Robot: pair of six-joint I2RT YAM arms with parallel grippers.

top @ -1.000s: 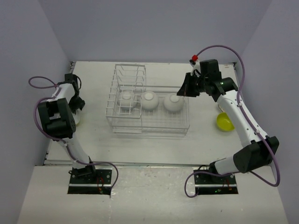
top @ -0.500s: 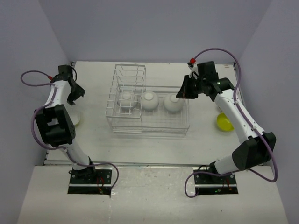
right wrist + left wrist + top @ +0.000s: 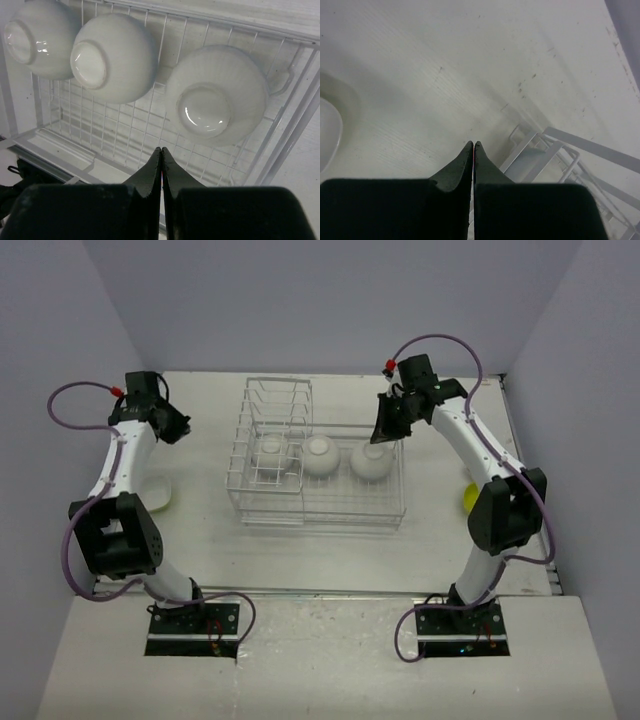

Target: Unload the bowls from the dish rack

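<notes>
Behind right arm [image 3: 478,445] — yellow bowl [image 3: 468,498] (half-hidden)

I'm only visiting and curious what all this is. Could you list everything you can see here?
dish rack: one, white-silver wire, middle of the table
bowls in the rack: three, white, upside down in a row
white bowl on the table: one, left of the rack
lime-yellow bowl: one, on the table right of the rack, only partly in view
table: one, white
left gripper: one, black fingers, shut and empty, over bare table near the rack's corner
right gripper: one, black fingers, shut and empty, above the rack
</notes>
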